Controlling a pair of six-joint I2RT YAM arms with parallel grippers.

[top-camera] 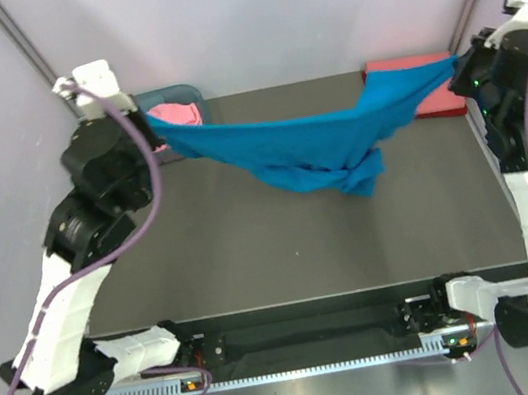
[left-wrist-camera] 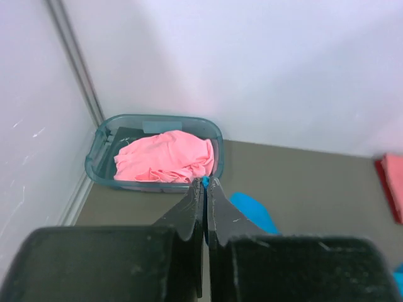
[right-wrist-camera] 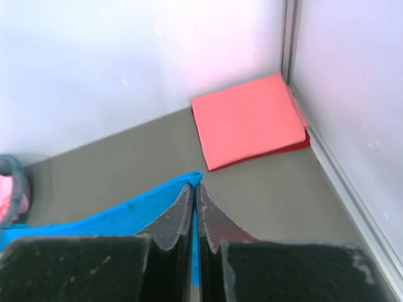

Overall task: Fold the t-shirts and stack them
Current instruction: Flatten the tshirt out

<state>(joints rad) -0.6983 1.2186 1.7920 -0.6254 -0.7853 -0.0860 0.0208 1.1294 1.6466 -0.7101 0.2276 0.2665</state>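
Note:
A bright blue t-shirt (top-camera: 306, 145) hangs stretched across the back of the table, sagging in a bunch at the middle. My left gripper (top-camera: 147, 118) is shut on its left end, and a sliver of blue t-shirt (left-wrist-camera: 205, 182) shows between my left gripper (left-wrist-camera: 205, 185) tips. On the far side my right gripper (top-camera: 460, 63) is shut on the other end; the blue t-shirt (right-wrist-camera: 126, 211) runs left from my right gripper (right-wrist-camera: 196, 189). A pink t-shirt (left-wrist-camera: 165, 157) lies crumpled in the basket (left-wrist-camera: 101, 139). The coral-red t-shirt (right-wrist-camera: 249, 119) lies folded in the back right corner.
The translucent blue-grey basket (top-camera: 188, 93) stands in the back left corner against the wall. The folded coral-red t-shirt (top-camera: 422, 80) sits close to the right wall rail. Dark tabletop (top-camera: 292, 243) stretches below the hanging cloth toward the arm bases.

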